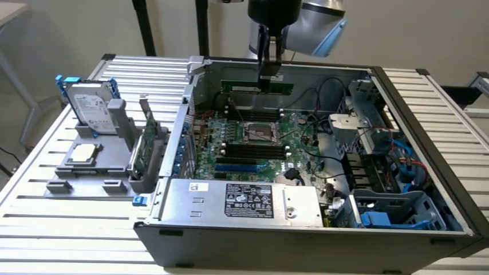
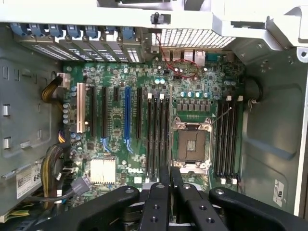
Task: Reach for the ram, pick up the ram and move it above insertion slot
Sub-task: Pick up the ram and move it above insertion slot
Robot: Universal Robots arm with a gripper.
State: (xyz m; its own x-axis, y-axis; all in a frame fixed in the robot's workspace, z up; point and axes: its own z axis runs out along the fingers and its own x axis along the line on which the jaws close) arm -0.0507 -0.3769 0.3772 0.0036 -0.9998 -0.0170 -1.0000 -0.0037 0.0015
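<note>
The gripper [image 1: 267, 79] is hanging over the open computer case [image 1: 306, 240] on the bench [image 1: 68, 229], its fingers [image 2: 163, 190] pressed nearly together and clamping the ram [image 1: 257, 87] — a thin green stick held level above the motherboard [image 1: 252, 143], over the far memory slots [image 1: 252, 107] beyond the processor socket [image 2: 191, 144].

You see an open computer case [image 1: 306, 229] sitting on a ribbed metal surface [image 1: 68, 223]. Inside it lies a green motherboard [image 1: 252, 143] with an empty processor socket [image 2: 191, 143] in the middle. On the exterior view's left, a grey holder [image 1: 91, 172] stands beside the case. It carries a hard drive [image 1: 90, 106] standing up, a square silver chip [image 1: 84, 153] lying flat, and a tall green card [image 1: 149, 143].
</note>
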